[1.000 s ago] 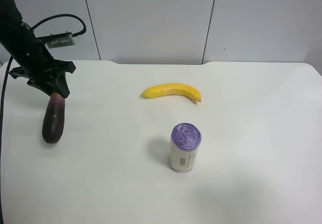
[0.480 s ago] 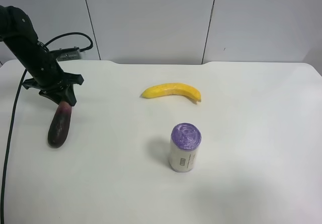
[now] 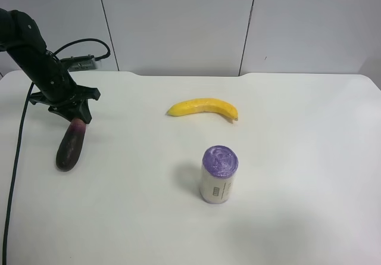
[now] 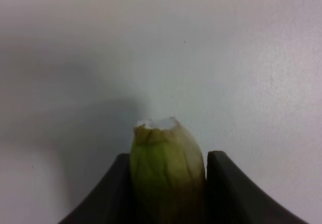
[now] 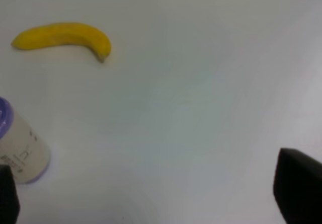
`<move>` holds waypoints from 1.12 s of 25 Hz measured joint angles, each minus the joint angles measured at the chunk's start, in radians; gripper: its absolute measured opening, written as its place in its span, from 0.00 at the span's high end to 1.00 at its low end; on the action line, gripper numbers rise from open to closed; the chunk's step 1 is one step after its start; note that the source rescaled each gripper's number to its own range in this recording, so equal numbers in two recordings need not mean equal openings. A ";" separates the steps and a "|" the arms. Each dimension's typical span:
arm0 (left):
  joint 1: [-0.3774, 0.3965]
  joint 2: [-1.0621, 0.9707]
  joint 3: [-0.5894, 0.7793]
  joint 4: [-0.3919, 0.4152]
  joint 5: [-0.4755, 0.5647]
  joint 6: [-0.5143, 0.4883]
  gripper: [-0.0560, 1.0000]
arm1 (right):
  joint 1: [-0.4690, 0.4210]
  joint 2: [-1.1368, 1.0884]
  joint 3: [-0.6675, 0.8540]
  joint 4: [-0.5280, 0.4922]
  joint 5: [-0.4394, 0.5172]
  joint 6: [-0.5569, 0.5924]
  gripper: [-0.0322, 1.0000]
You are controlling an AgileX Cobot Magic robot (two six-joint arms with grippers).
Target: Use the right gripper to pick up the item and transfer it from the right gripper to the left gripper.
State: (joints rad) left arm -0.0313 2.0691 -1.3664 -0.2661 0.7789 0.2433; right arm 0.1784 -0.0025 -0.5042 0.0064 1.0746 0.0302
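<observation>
While the left jaws (image 3: pixel 76 119) pinched the glossy dark purple toy eggplant (image 3: pixel 70 147) by its stem, its tip seemingly touched the white table (image 3: pixel 297 158); the right jaws (image 5: pixel 151 194) stood wide.

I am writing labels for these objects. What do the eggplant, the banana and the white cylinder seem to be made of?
Eggplant: probably moulded plastic, glossy dark purple skin with highlights; its dull greenish stem sits in the left claw.
Banana: likely plastic or foam; even yellow, smooth, almost matte.
White cylinder: apparently a plastic container with a printed label and a shiny, wrinkled purple top, perhaps foil.
</observation>
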 joint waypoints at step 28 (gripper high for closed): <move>0.000 -0.121 0.000 0.018 0.058 0.000 0.00 | 0.000 0.000 0.000 0.000 0.000 0.000 0.00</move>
State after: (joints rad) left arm -0.0313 1.9477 -1.3664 -0.2485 0.8373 0.2433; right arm 0.1784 -0.0025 -0.5042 0.0064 1.0746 0.0302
